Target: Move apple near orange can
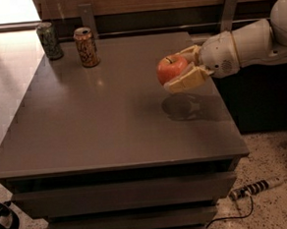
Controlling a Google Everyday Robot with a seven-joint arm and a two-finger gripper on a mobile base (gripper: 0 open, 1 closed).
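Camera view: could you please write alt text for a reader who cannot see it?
The pincer, shut on the apple, holds it in the air above the right side of a grey table, its shadow below. The orange can stands near the table's far left corner, beside a green can.

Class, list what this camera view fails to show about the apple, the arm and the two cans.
1. The apple, held above the table near its right edge by the gripper: its right side is covered by the fingers.
2. The arm: cut off by the right edge of the camera view.
3. The orange can and the green can: markings too small to read.
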